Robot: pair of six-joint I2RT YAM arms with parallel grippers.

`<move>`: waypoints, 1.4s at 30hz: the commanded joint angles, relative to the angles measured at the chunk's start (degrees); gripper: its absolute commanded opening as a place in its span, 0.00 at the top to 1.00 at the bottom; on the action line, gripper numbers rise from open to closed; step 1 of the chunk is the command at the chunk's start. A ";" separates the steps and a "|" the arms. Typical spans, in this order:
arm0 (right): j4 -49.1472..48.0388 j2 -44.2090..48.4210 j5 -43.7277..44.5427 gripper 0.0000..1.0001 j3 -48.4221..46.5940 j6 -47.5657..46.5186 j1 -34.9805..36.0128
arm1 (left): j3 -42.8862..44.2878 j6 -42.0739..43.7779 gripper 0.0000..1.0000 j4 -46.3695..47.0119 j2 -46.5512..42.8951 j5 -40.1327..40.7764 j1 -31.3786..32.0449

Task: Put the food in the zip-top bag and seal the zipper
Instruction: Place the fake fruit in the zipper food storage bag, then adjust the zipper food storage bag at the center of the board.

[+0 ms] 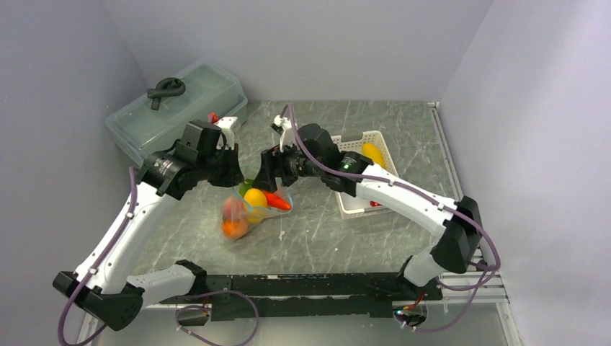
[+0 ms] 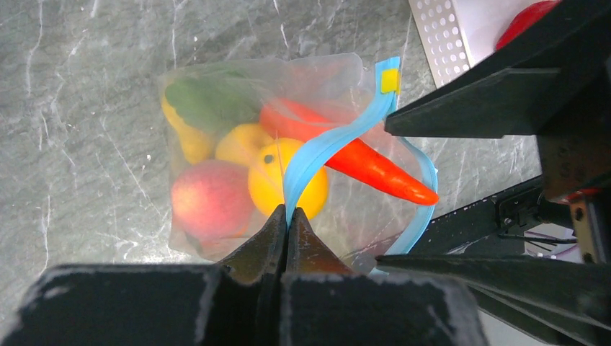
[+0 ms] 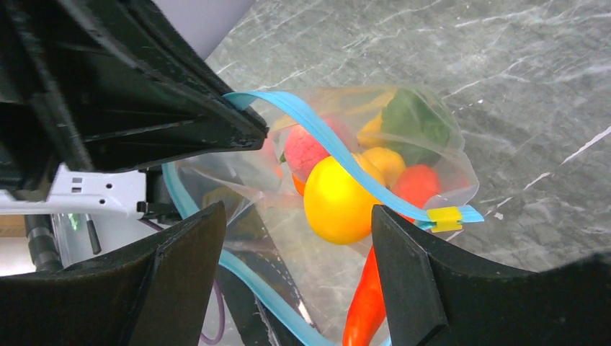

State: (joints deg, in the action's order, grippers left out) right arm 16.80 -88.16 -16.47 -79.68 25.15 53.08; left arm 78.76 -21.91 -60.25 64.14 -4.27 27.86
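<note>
left wrist view: the left claw (image 2: 288, 225) is pressed fully together on the thin teal-blue zipper strip (image 2: 328, 140), pinching it at one point. from this pinch the strip curves up to a small yellow slider tab (image 2: 390, 80). below it is the small clear crinkly zip-top bag (image 2: 339, 76) with its mouth gaping, because the other half of the strip bows away. inside are glossy toy food pieces (image 2: 266, 180), among them a pink peach (image 2: 209, 198), a green piece (image 2: 209, 101) and a long red-orange carrot (image 2: 367, 166) whose tip seems to reach over the mouth.

in the right wrist view the right claw (image 3: 299, 216) has its fingers wide apart, one on each side of the bag, and it holds nothing.

from above, the bag is between the two arms over the grey marbled table (image 1: 324, 238). a white latticed plastic basket (image 1: 360, 137) near it holds one yellow piece (image 1: 372, 153).

i judge the filling is almost done and the sealing not yet begun. the next move calls for pushing the carrot fully inside, then bringing both strip halves together before closing.
</note>
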 commanded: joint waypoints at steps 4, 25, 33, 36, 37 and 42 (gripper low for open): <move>0.82 6.76 1.98 0.26 -1.41 -1.24 0.36 | 1.66 0.12 1.00 2.77 0.11 -0.30 0.16; 9.23 8.52 8.41 0.54 7.59 2.26 0.36 | 1.66 -0.39 1.00 3.56 0.37 -1.55 0.17; 10.71 2.72 9.27 0.59 6.31 2.96 0.36 | 1.81 -0.67 1.00 3.12 -0.23 -1.40 0.14; 11.53 1.03 10.61 0.65 5.50 3.56 0.36 | 1.99 -0.81 1.00 2.88 -0.32 -1.08 0.13; 11.85 0.68 10.88 0.67 5.24 3.67 0.34 | 2.01 -0.77 1.00 2.79 -0.37 -1.05 0.12; 12.56 1.86 12.67 0.80 5.46 3.86 0.36 | 1.90 -0.79 1.00 2.17 -1.30 -0.65 0.12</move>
State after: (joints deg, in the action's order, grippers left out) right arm 28.75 -87.92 -6.66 -72.03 28.18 53.08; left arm 78.76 -21.96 -59.42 64.75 -4.71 27.86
